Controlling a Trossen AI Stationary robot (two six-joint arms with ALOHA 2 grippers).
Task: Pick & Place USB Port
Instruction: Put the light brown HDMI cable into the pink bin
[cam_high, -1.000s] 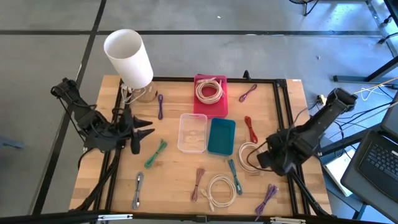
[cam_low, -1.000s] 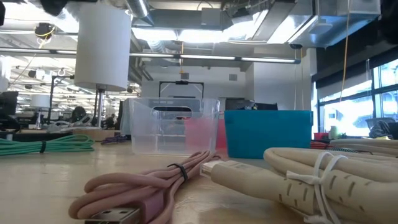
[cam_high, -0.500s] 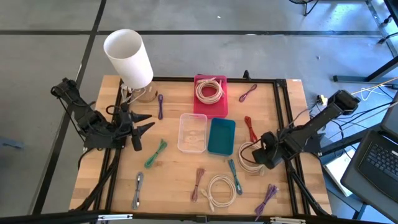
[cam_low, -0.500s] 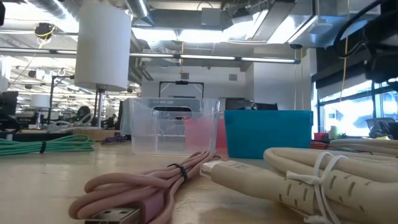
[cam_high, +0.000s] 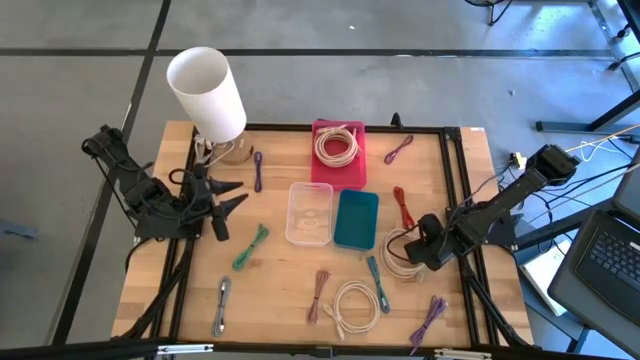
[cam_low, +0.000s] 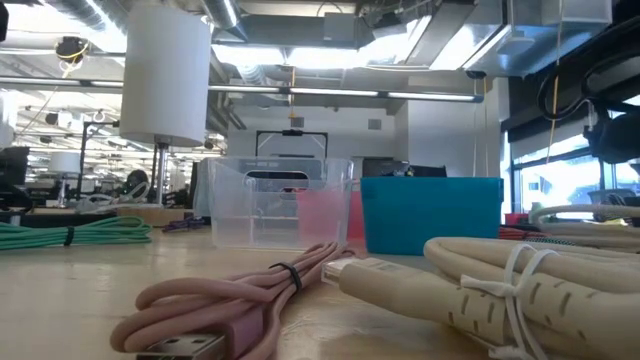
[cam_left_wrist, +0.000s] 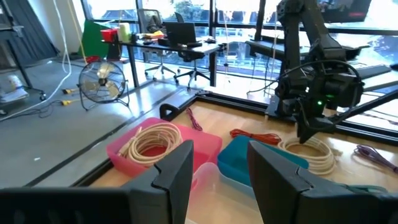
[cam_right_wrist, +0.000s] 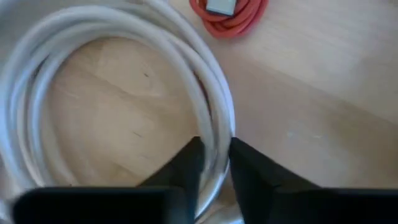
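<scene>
A white cable coil (cam_high: 396, 250) lies near the table's right edge, and my right gripper (cam_high: 418, 250) is down on its right side, shut on its strands (cam_right_wrist: 214, 165). In the low view the right gripper (cam_low: 612, 130) shows dark at the right, with a pale arc of the coil (cam_low: 585, 211) below it. My left gripper (cam_high: 228, 205) waits open over the table's left side, beside the white lamp, touching nothing (cam_left_wrist: 217, 168). My right gripper has the white coil's strands (cam_right_wrist: 216, 127) pinched between its two fingers (cam_right_wrist: 188, 163), on the coil's side toward the table's right edge. It comes from above, pointing down, with the fingers across the strands. The far part of the coil (cam_right_wrist: 93, 25) lies on the wood.
A clear container (cam_high: 310, 212) and a teal one (cam_high: 356, 218) sit mid-table, with a pink tray (cam_high: 322, 172) holding another coil behind them. A red cable (cam_high: 403, 208) lies just beyond the held coil. Green, pink, teal, purple and white cables are scattered along the near side.
My right gripper has moved toward the table's left and down onto the white coil. In the low view a pale arc of the coil now shows higher at the right than before. The left arm has risen a little.
</scene>
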